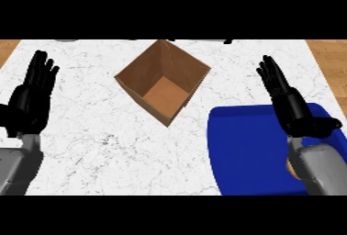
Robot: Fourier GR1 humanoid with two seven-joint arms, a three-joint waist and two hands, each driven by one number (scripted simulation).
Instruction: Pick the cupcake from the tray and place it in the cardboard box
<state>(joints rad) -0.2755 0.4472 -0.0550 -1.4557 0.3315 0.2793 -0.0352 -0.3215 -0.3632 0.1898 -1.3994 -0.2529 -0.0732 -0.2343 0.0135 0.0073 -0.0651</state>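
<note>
Cupcake (292, 169): only a small tan sliver shows at the lower right of the frame, tucked against the inner edge of the right forearm (320, 170), which covers nearly all of it. It sits on the blue tray (247, 151); not yet picked up, by the look of things.

Tray: one, lower right, running off the right and bottom of the frame, lying flat on the white marble counter (102, 137).

Cardboard box (163, 82): one, upper centre, turned corner-on like a diamond. Top open, inside bare. Its near corner lies close to the tray's upper left corner but apart from it. Likely placed so for a short carry up and left from the tray.

Right hand (291, 103): right side, above the tray's far edge, fingers straight and close together, pointing up-frame, thumb out to the right. Holds nothing. It lies beyond the cupcake, so my judgement is that the arm must draw back toward the lower edge before any grasp.

Left hand (32, 92): left edge, over bare counter, fingers straight and slightly fanned, resting, well apart from box and tray.

Count: one cupcake, one tray, one box, two hands.
</note>
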